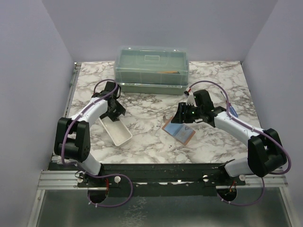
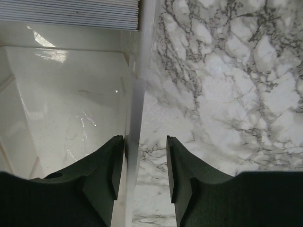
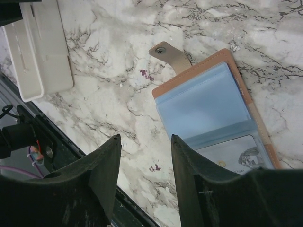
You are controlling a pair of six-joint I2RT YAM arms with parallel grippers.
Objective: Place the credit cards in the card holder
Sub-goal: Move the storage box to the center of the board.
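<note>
The card holder (image 1: 179,130) lies open on the marble, its brown snap tab (image 3: 169,56) pointing away and its bluish pockets (image 3: 203,101) up. A pale printed credit card (image 3: 232,153) sits in its near pocket. My right gripper (image 3: 144,137) hangs open just above the holder's left edge, with only bare marble between its jaws. More credit cards (image 2: 71,14) stand stacked on edge at the far end of the white tray (image 2: 71,118). My left gripper (image 2: 144,139) straddles the tray's right wall (image 2: 135,113). Its left finger is inside against the wall and its right finger is outside, apart from it.
A translucent green lidded box (image 1: 151,65) stands at the back of the table. The white tray (image 1: 118,132) lies slantwise by the left arm, also in the right wrist view's upper left corner (image 3: 38,47). The table's dark front rail (image 3: 71,156) runs close by the right gripper.
</note>
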